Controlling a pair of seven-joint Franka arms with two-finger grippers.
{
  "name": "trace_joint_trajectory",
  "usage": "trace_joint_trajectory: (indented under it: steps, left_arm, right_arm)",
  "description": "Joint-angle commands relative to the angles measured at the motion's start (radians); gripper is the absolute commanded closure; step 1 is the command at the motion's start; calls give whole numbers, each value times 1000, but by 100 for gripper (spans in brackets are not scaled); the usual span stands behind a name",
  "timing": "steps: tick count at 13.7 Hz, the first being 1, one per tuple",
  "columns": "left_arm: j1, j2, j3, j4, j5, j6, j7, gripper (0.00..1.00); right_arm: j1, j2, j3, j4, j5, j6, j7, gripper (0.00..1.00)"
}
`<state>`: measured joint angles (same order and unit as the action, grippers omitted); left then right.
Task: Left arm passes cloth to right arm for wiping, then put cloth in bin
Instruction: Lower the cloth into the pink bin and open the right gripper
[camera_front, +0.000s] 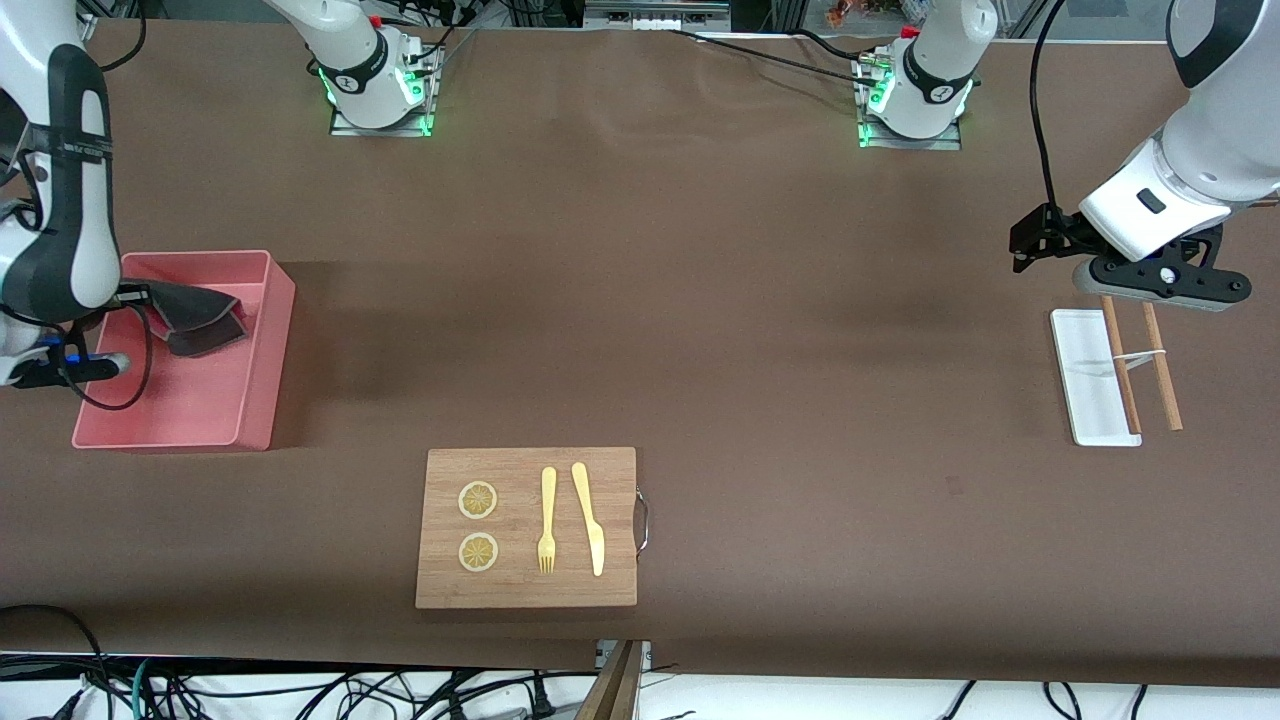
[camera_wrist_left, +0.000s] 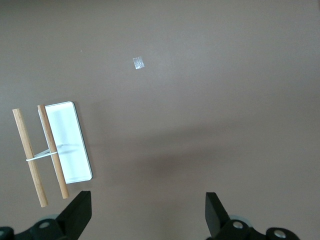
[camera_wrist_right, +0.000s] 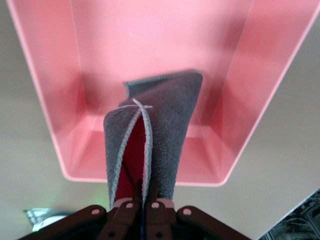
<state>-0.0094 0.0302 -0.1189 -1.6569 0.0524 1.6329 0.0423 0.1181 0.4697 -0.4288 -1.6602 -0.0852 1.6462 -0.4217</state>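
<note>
Grey cloth (camera_front: 200, 320) hangs over the pink bin (camera_front: 255, 420), pinched tight in your right gripper (camera_wrist_right: 142, 200). Let go unevenly and it might snag the bin's wall. Left gripper (camera_wrist_left: 147, 212) waits wide open above the white tray (camera_front: 1085, 395).

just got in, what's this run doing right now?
The right gripper has its fingers shut on the cloth and holds it over the open pink bin at the right arm's end of the table, not yet released. The left gripper waits with open fingers above the white tray and the wooden sticks at the left arm's end. The cutting board with fork, knife and lemon slices sits nearer the front camera, untouched.
</note>
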Motion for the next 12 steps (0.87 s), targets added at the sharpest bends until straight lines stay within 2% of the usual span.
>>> trace_joint_trajectory:
  steps: [1, 6, 11, 12]
  left_arm:
    - [-1, 4, -1, 19, 4, -18, -5, 0]
    - [2, 4, 1, 19, 4, -18, -2, 0]
    - [2, 4, 1, 19, 4, -18, -2, 0]
    - [2, 4, 1, 20, 4, -18, -2, 0]
  right_arm:
    - [-3, 6, -2, -36, 4, 93, -8, 100]
    - [-3, 69, -2, -104, 76, 286, -8, 100]
    - [-3, 101, -2, -138, 104, 391, -14, 100]
    - [-3, 96, -1, -132, 105, 389, -14, 40]
